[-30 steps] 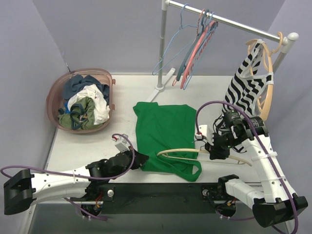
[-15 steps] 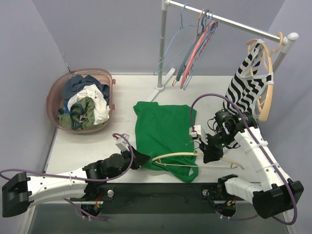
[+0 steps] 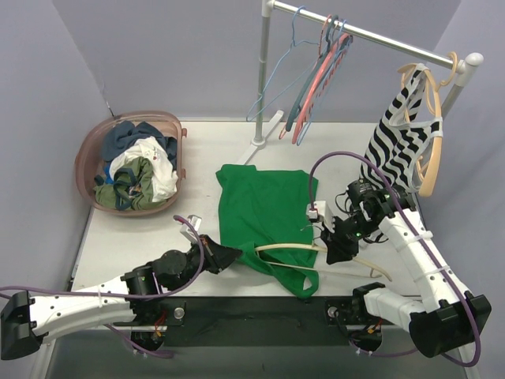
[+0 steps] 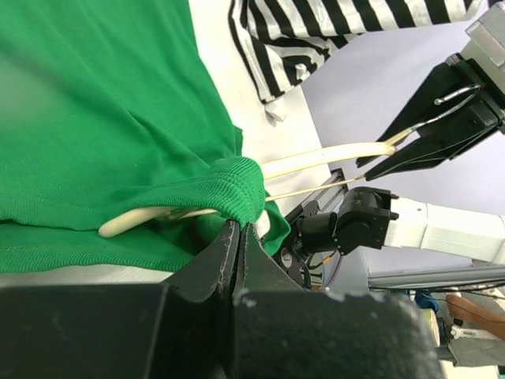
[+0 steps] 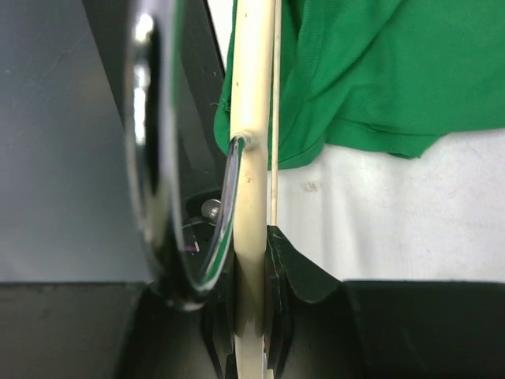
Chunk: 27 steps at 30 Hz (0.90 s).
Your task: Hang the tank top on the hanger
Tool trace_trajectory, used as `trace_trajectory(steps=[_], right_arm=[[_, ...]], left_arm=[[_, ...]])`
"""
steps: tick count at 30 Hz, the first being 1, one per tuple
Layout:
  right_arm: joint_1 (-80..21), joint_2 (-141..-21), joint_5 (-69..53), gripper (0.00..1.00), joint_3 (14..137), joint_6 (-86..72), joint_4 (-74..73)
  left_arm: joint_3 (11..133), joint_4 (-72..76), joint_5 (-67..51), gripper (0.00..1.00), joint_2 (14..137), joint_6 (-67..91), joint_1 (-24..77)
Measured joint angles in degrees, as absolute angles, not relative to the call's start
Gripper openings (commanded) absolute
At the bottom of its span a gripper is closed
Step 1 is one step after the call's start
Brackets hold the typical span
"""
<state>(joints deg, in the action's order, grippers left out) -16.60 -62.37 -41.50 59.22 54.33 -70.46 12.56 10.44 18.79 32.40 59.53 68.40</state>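
The green tank top (image 3: 264,209) lies flat mid-table, its near edge bunched. My left gripper (image 3: 229,254) is shut on a ribbed edge of the tank top (image 4: 95,103), held raised over one end of the cream hanger (image 4: 331,155). Pinched fabric sits at the left gripper (image 4: 239,225) tips. My right gripper (image 3: 335,251) is shut on the hanger (image 3: 288,247) near its middle, and the hanger's left arm reaches under the green edge. In the right wrist view the right gripper (image 5: 254,237) clamps the hanger (image 5: 252,118), with the tank top (image 5: 379,71) beyond.
A pink basket (image 3: 88,150) of clothes stands at the left. A metal rail (image 3: 371,35) at the back carries thin pink and blue hangers (image 3: 316,79). A zebra-striped top (image 3: 402,142) on a tan hanger (image 3: 430,170) hangs at its right end, just behind my right arm.
My right gripper has shifted left with the hanger, pushing its end further into the tank top. The left gripper has risen while keeping its pinch on the green edge.
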Motion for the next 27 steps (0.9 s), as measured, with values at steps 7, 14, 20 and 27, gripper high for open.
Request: trace_trajectory(steps=[7,14,20,27], right_arm=[[-18.1,-62.8,-47.8,0.00,58.6,54.3,-70.1],[-18.2,-63.8,-51.9,0.00,58.7,52.5,-66.0],[-18.9,-64.4,-55.9,0.00,59.1,50.9,-61.6],[-18.9,-65.8,-59.6,0.00,59.5,49.9,-57.3]], left_arm=[[14.0,10.5,17.1,0.00,35.5,58.2,68.4],[18.2,11.1,16.7,0.00,37.9,56.4,68.4],[21.4,13.6,17.8,0.00,36.7,55.0,68.4],[23.2,16.9,17.9,0.00,36.1,54.0,68.2]])
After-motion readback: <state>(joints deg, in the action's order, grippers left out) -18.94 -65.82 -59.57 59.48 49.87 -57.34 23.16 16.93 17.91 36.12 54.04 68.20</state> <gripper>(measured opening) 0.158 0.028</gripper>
